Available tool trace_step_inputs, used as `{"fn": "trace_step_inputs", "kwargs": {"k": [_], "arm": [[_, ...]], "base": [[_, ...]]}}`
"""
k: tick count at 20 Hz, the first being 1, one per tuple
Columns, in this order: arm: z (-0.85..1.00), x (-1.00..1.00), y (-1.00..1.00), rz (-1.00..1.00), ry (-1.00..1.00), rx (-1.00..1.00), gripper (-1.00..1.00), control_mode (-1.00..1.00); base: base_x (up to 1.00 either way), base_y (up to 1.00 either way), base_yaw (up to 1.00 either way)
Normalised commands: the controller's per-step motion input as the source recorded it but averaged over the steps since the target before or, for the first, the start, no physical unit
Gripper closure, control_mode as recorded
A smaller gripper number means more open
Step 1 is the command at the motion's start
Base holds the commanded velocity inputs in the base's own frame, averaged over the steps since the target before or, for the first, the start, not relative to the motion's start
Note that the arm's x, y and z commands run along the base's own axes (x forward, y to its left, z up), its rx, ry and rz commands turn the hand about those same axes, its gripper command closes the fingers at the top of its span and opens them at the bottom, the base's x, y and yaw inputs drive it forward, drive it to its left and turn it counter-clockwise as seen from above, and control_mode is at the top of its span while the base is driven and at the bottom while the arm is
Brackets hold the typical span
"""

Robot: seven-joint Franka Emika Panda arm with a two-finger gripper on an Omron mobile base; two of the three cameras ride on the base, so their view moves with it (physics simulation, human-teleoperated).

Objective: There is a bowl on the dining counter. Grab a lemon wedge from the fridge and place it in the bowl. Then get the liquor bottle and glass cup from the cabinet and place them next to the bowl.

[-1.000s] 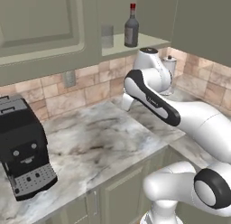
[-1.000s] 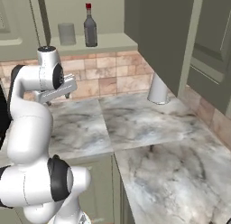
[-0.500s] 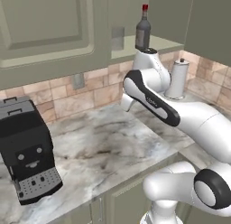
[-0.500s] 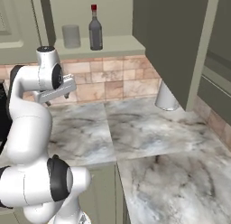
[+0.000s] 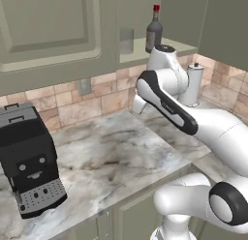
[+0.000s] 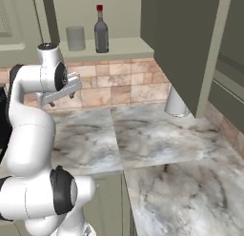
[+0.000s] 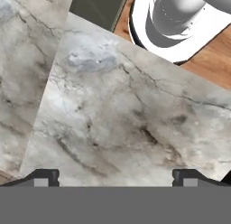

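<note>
Standing upright on the open cabinet shelf (image 6: 124, 48): liquor bottle (image 6: 100, 30) with red cap, and just beside it, to its left, the glass cup (image 6: 75, 38). Sitting on the marble desk (image 5: 116, 152) at the far left, against the tiled backsplash: black coffee machine (image 5: 30, 157). Resting near the corner by the wall: a white paper towel roll, partly hidden behind the arm. Hanging over the desk below the shelf, pointing down at bare marble: the tool (image 7: 115, 175), fingers (image 7: 41, 177) spread wide, holding nothing.
</note>
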Motion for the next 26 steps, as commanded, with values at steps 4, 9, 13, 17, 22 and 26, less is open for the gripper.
{"fn": "trace_step_inputs", "kwargs": {"k": [4,9,13,17,22,26], "arm": [[1.00,0.22,-0.28,0.04,-0.12,0.00,-1.00,-1.00],[1.00,0.24,0.00,-0.11,0.00,0.00,-1.00,-1.00],[0.92,0.15,0.15,-0.24,-0.04,0.02,-1.00,-1.00],[0.63,0.13,0.16,-0.36,-0.06,0.11,-1.00,-1.00],[0.09,0.00,-0.15,-0.16,-0.01,0.08,-1.00,-1.00],[-0.01,0.00,-0.01,-0.06,-0.03,0.10,-1.00,-1.00]], "base": [[0.00,0.00,0.00],[0.00,0.00,0.00],[0.00,0.00,0.00],[0.00,0.00,0.00],[0.00,0.00,0.00],[0.00,0.00,0.00]]}}
